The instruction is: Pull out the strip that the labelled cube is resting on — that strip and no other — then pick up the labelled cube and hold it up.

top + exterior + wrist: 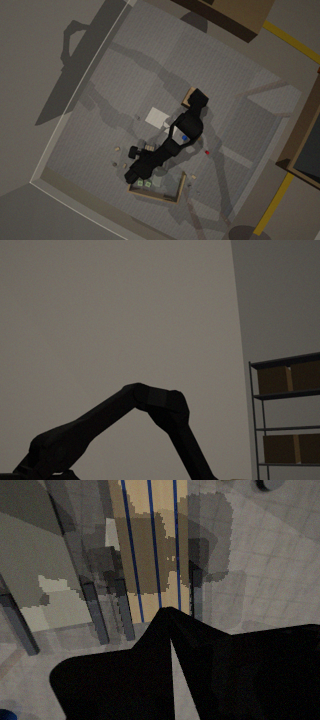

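My gripper is shut with nothing between the fingers. In the wrist view its tips overlap the near end of a wooden strip with blue lines; contact cannot be told. A pale plain strip lies beside it, at the left in the wrist view. Two green cubes with round marks, one at the left and one at the right, stand inside the wooden wall in the top view. The arm hides the fingers there and the strips' middles, so which strip bears which cube cannot be told. The exterior view shows the arm and a shelf rack with brown boxes.
Dark upright guides, such as one and another, flank the strips. The wooden wall bounds the far ends. A blue cylinder, a red piece, a white sheet and small wooden blocks lie around.
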Controlling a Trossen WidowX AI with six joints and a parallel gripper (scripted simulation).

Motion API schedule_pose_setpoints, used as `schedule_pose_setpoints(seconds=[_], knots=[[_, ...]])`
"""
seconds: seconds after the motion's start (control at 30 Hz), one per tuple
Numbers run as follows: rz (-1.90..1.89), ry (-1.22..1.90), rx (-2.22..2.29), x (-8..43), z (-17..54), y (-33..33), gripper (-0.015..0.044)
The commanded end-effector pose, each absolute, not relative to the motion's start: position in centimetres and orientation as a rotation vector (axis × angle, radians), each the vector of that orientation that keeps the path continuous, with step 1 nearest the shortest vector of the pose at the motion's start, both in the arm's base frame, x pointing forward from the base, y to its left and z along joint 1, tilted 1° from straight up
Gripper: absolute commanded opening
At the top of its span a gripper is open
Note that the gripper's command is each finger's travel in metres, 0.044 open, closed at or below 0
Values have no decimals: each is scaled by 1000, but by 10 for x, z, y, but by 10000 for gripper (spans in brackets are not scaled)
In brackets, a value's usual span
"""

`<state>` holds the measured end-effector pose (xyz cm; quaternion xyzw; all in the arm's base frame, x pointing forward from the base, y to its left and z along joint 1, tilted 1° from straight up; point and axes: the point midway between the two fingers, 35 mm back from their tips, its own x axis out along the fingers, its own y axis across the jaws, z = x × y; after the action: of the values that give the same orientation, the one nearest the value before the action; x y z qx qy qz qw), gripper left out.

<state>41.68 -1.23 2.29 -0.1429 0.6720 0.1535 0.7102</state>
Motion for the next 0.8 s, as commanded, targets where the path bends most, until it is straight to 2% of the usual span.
schedule_pose_setpoints(seconds=[0.0,0.77], knots=[[340,1500,-322,416,12,-13,0],[341,1500,-322,417,-18,-11,0]])
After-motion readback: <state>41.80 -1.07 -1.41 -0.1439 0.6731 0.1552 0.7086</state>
